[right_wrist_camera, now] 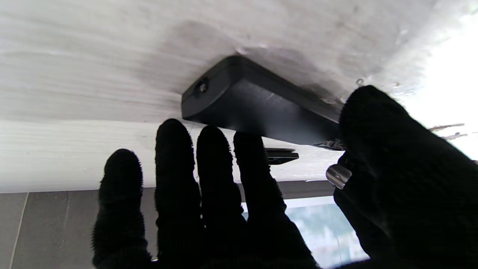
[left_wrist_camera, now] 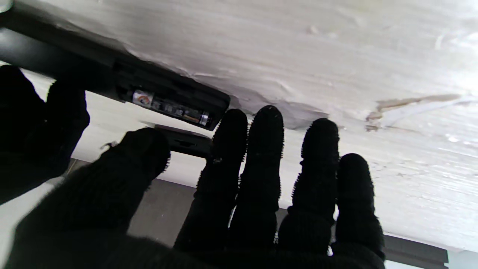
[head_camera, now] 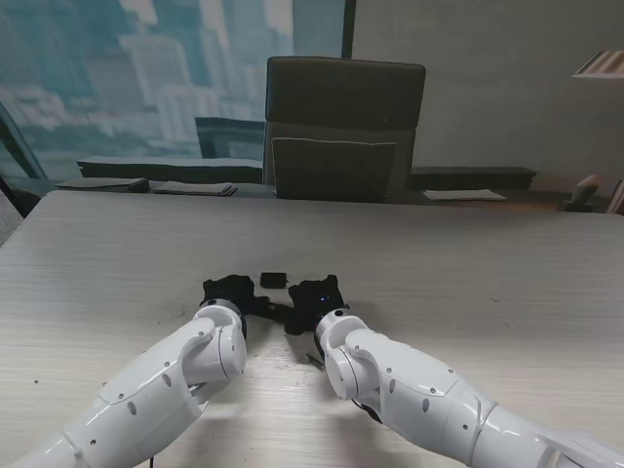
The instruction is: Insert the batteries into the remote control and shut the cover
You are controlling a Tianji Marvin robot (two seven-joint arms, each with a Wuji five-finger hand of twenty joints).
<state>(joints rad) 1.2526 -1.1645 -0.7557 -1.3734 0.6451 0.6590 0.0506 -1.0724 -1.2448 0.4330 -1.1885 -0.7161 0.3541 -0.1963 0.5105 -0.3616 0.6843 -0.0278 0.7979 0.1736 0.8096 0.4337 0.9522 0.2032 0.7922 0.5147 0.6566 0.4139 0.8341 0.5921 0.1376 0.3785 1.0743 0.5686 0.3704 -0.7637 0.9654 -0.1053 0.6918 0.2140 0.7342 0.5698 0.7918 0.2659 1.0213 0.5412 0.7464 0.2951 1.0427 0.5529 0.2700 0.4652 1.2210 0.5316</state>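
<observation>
Stand view, pale wood-grain table (head_camera: 468, 263), dark chair (head_camera: 343, 127) beyond

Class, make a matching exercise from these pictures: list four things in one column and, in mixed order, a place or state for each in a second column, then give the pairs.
Things:
1. black remote control
2. battery
3. small black battery cover
4. dark office chair

Places or states:
A. behind the table's far edge
B. seated in the open compartment
C. loose on the table, beyond both hands
D. lying on the table between the gloved hands

Pairs: 1-D, 2-B, 3-C, 4-A
</observation>
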